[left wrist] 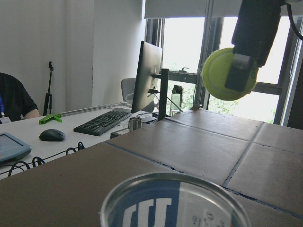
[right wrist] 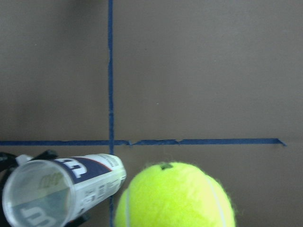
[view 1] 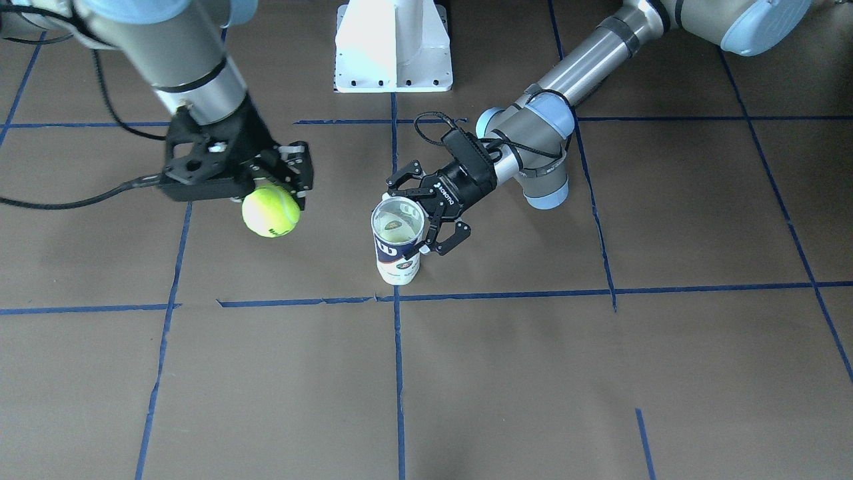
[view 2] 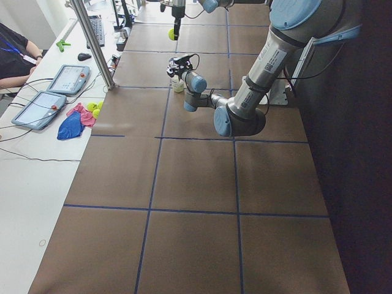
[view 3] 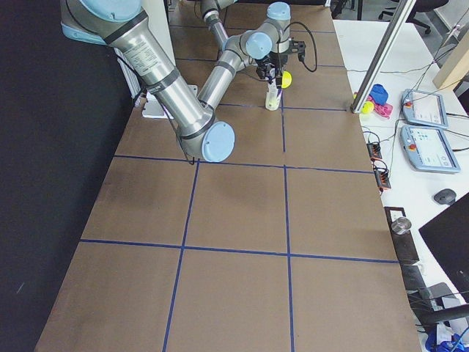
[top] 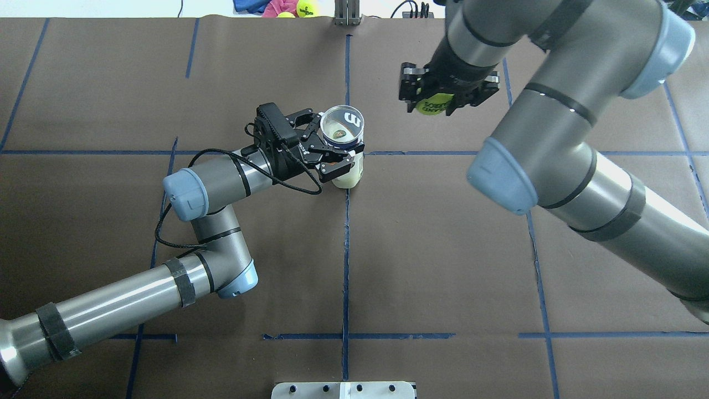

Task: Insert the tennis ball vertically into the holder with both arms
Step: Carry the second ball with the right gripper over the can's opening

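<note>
**Raised and off to one side**

The clear plastic cylindrical can with a navy and white label (view 1: 398, 257) stands upright on the brown table (view 1: 600, 373) with its open mouth facing up. Two blue tape lines (view 1: 506, 292) cross just beside its base. A pale yellow-green shape (view 1: 398, 228) shows inside the can, low down.

The black two-finger left hand (view 1: 417, 216) reaches in level from the robot's left of the can. Its fingers (view 1: 448, 240) are spread wide, one on each side of the can's upper part and close against its wall. Whether they press on it cannot be told.

The fuzzy neon yellow-green tennis ball (view 1: 270, 213) hangs in the air to the robot's right of the can, apart from it and higher than its rim. The black right hand (view 1: 272, 197) points downward and is clamped on the ball, with a finger on each side of it.
</note>
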You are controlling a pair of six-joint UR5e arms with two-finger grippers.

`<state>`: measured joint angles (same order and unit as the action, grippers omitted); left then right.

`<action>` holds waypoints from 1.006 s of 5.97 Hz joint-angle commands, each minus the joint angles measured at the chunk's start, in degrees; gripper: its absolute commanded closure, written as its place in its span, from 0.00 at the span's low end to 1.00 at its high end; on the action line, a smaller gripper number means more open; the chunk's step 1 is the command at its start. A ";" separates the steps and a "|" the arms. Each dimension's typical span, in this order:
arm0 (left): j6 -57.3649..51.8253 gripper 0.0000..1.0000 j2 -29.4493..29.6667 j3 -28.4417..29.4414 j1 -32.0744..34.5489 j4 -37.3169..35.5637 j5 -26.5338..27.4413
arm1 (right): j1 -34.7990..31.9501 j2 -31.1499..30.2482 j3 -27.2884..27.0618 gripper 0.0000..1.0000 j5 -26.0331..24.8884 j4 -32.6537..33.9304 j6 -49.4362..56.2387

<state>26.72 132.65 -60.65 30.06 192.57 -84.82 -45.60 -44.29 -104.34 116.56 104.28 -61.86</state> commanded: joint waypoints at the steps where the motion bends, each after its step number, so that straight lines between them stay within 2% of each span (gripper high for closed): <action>1: 0.00 0.13 -0.02 0.01 0.00 0.00 0.00 | 3.67 10.06 6.90 0.97 -2.56 3.13 -4.84; 4: 0.00 0.13 0.07 -0.08 0.00 0.00 0.00 | 6.66 12.98 10.88 0.95 -4.85 3.04 -4.94; 5: 0.00 0.13 0.07 0.01 0.00 0.00 0.00 | 6.93 13.09 11.43 0.89 -5.20 2.86 -4.85; 6: 0.00 0.13 0.07 0.01 0.00 0.00 0.00 | 7.02 13.00 11.52 0.41 -5.20 2.78 -4.24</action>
<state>26.72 132.70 -60.67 30.06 192.57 -84.81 -38.76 -31.39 -93.19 111.47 107.16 -66.54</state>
